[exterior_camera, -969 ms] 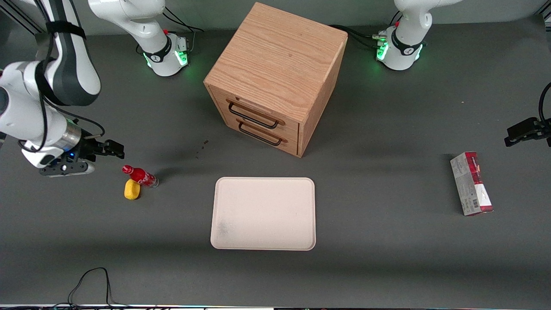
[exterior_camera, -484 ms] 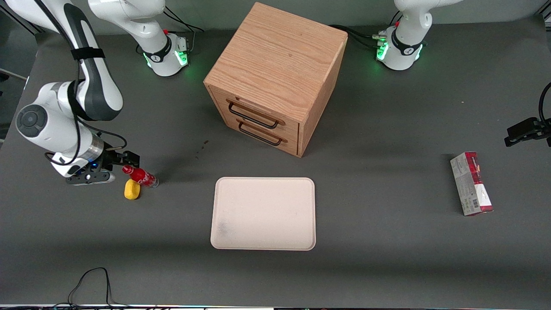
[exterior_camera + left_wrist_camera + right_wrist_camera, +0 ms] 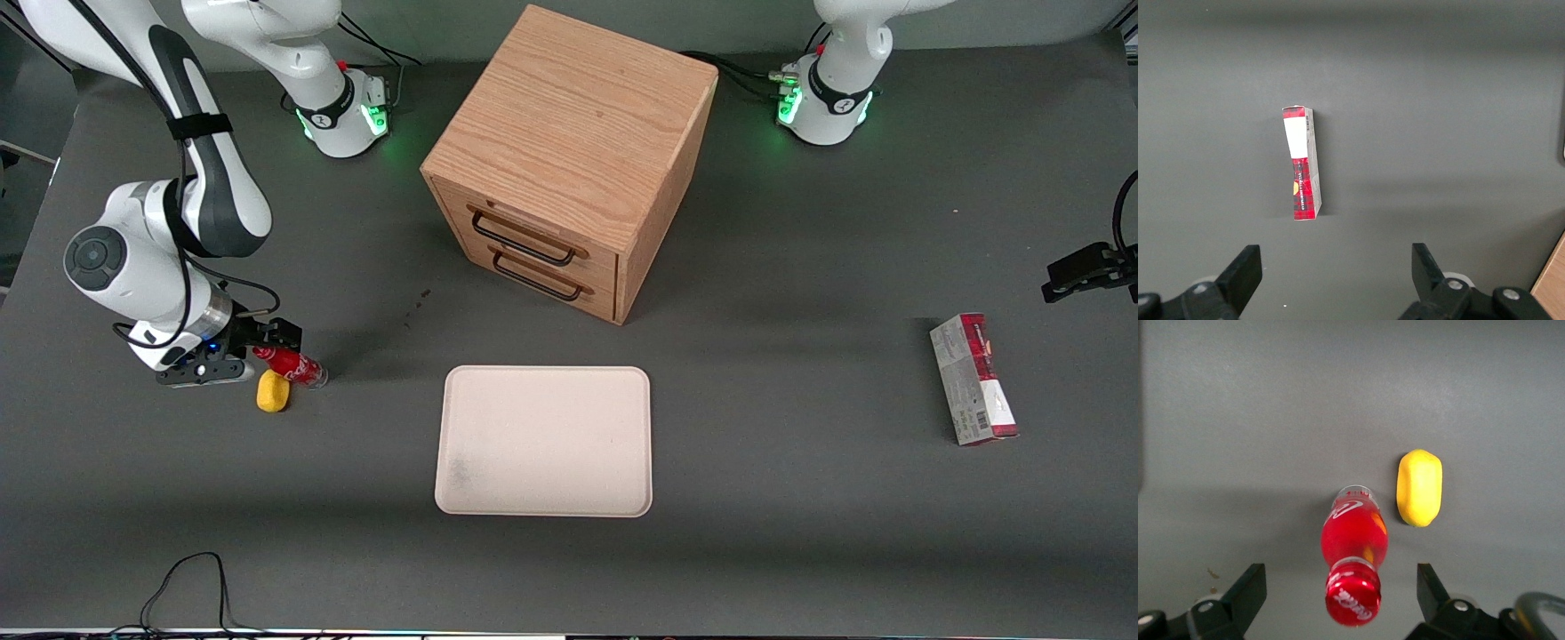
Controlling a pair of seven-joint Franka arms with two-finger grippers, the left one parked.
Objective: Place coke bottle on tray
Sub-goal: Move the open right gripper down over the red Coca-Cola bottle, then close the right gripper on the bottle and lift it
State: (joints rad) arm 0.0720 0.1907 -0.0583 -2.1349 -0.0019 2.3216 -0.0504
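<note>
The small red coke bottle with a red cap (image 3: 293, 364) lies on the dark table at the middle left of the front frame, close beside the yellow oval lump (image 3: 273, 391). The right arm's gripper (image 3: 267, 342) hovers at its cap, fingers spread wide, nothing pinched. Grasping, lifting and carrying to the pale cream-pink rectangular tray (image 3: 544, 442) all remain.
</note>
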